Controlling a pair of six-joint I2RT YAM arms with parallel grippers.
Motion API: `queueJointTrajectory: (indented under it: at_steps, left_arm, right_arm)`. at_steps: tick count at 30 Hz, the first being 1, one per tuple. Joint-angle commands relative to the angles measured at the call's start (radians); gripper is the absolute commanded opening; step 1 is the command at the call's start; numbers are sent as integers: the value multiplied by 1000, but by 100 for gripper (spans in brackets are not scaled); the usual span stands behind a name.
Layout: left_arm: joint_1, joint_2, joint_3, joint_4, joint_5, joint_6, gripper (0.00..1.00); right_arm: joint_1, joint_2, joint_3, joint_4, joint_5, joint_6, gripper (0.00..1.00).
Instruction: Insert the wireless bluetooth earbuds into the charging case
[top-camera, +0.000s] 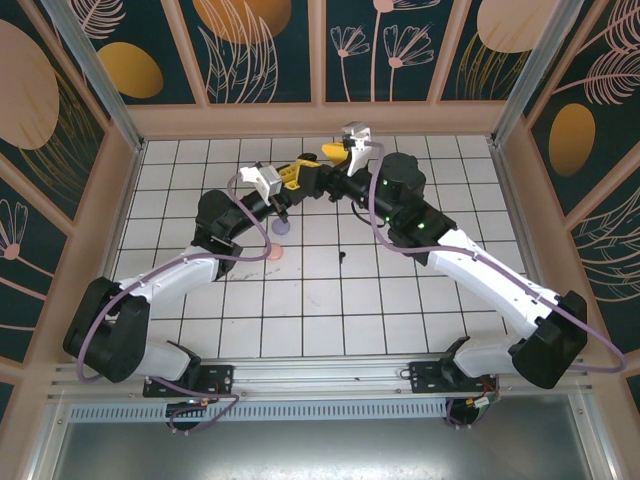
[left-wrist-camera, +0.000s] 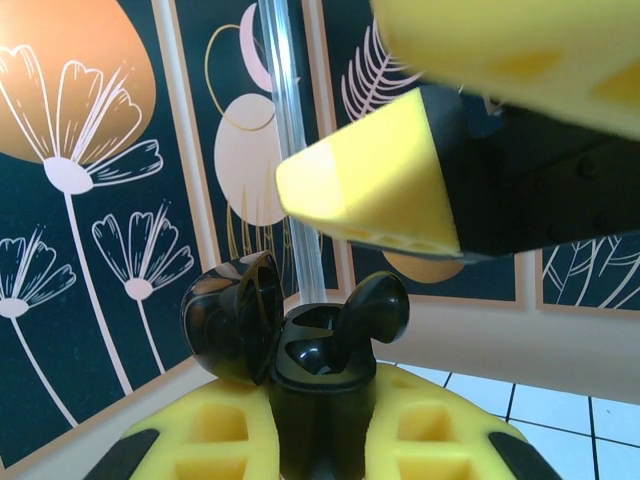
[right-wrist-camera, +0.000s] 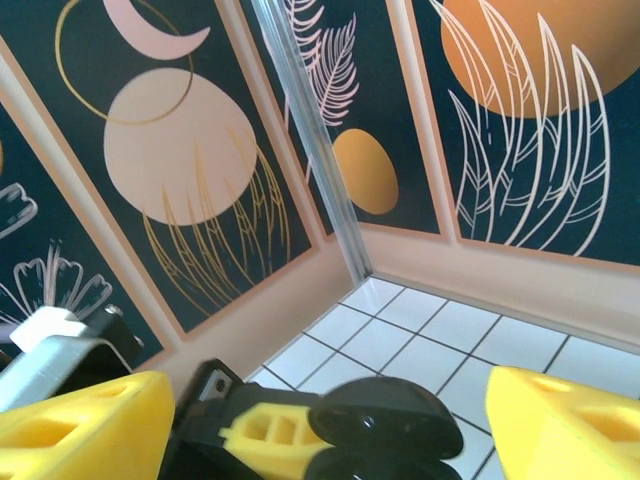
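My left gripper (left-wrist-camera: 322, 425) is shut on a black charging case (left-wrist-camera: 318, 385), held upright above the floor with its lid (left-wrist-camera: 232, 315) swung open to the left. A black earbud (left-wrist-camera: 372, 312) stands in one slot of the case, its rounded head sticking out above the rim. My right gripper (right-wrist-camera: 320, 440) is open, its yellow fingers (right-wrist-camera: 565, 430) spread wide on either side of the case lid (right-wrist-camera: 390, 415). One right finger (left-wrist-camera: 370, 190) hangs just above the case. In the top view both grippers meet at the far middle (top-camera: 312, 175).
On the white tiled floor below the grippers lie a small purple thing (top-camera: 281, 228), a small pink thing (top-camera: 275, 253) and a tiny black piece (top-camera: 343, 256). Patterned walls with beige skirting enclose the floor on three sides.
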Motion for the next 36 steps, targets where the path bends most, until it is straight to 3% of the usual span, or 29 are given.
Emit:
queueJointTrajectory:
  at_steps: [1,9,12,14,22,23,36]
  left_arm:
    - [-1,12,0,50,-10,-18,0]
    - [-1,19,-18,69,-14,-24,0]
    - [-1,19,-27,68,-14,-16,0]
    - [-1,18,-31,66,-14,-11,0]
    - [0,26,-41,65,7,-9,0]
    - [-1,27,-41,63,13,-9,0]
    - [-1,30,-36,45,28,-10,0]
  right_arm:
    - [-9,0,45,0,-29,61,83]
    - [-52,-60,50,-86,-33,145,84]
    - [-76,-75,67,-194,-13,148,77]
    - [-83,-84,76,-258,9,141,67]
    - [-110,-33,198,-511,24,98,3]
    - [-110,-21,217,-536,22,96,0]
    - [-110,82,298,-687,-24,101,0]
